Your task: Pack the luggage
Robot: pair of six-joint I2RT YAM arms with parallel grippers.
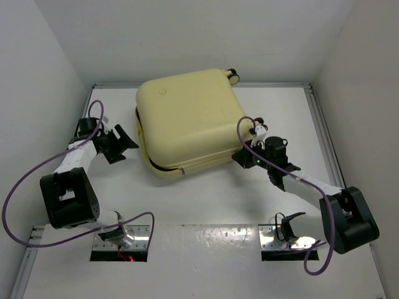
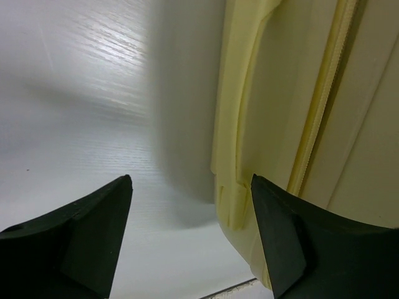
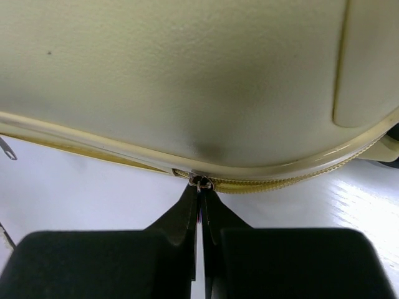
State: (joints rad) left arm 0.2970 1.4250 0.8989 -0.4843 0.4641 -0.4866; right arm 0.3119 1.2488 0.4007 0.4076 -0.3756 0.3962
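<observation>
White tabletop [image 1: 206,205] boxed in by white walls. Nearest the arm bases, the right gripper [image 3: 199,190] has its jaws pinched tight on the zipper pull [image 3: 199,181] at the luggage's near right edge. The left gripper [image 2: 190,180] is spread wide and empty, just beside the case's left side. The pale yellow luggage [image 1: 187,118] lies flat at far centre, slightly askew. It looks almost square from above, so its long axis is unclear. One black wheel [image 1: 234,76] points to the far right corner

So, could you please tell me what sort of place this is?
Probably a robot test cell in a lab: bare white walls box in a white wood-grain table with a pale yellow hard-shell suitcase lying on it.
</observation>
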